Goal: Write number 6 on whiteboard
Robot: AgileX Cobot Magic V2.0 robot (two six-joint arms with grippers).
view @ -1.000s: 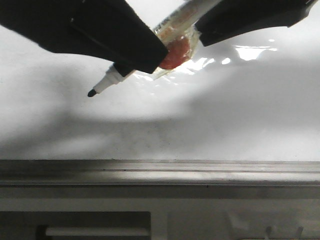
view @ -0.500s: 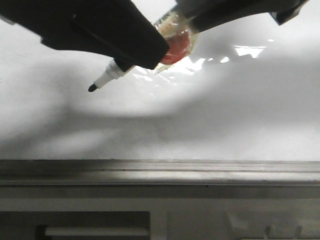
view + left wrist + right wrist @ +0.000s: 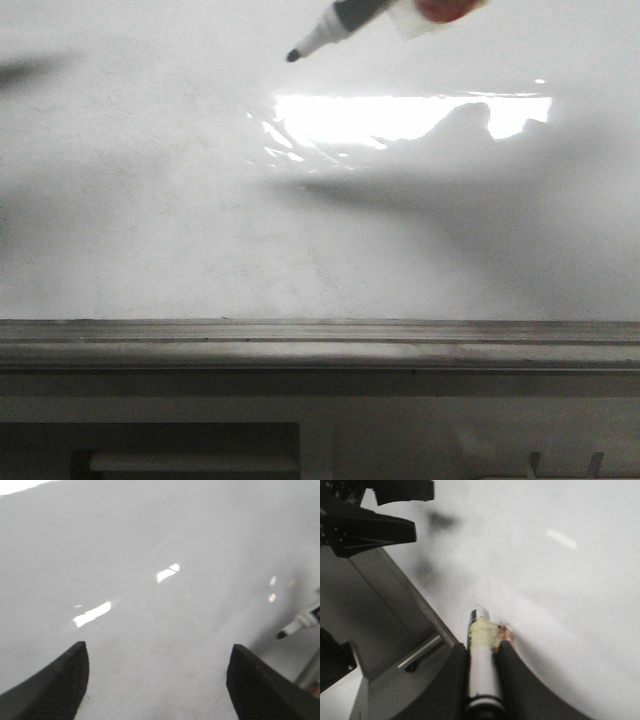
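The whiteboard (image 3: 200, 220) fills the front view; it is glossy white with faint smudges. No drawn number 6 shows on it in any view. My right gripper (image 3: 482, 647) is shut on a marker (image 3: 481, 672) wrapped in yellowish tape (image 3: 482, 629). In the front view only the marker's front end (image 3: 345, 15) and dark tip (image 3: 291, 55) show at the top edge; both grippers are out of that view. My left gripper (image 3: 157, 655) is open and empty over the board, with the marker tip (image 3: 282, 635) off to its side.
A grey metal ledge (image 3: 320, 340) runs along the board's near edge and also shows in the right wrist view (image 3: 410, 615). A bright rectangular reflection (image 3: 400, 115) lies on the board. The left gripper's black fingers (image 3: 370, 525) show in the right wrist view.
The black fingers holding the marker have risen out of the top of the front view. The marker tip has moved up and to the right. The board's reflection is now uncovered.
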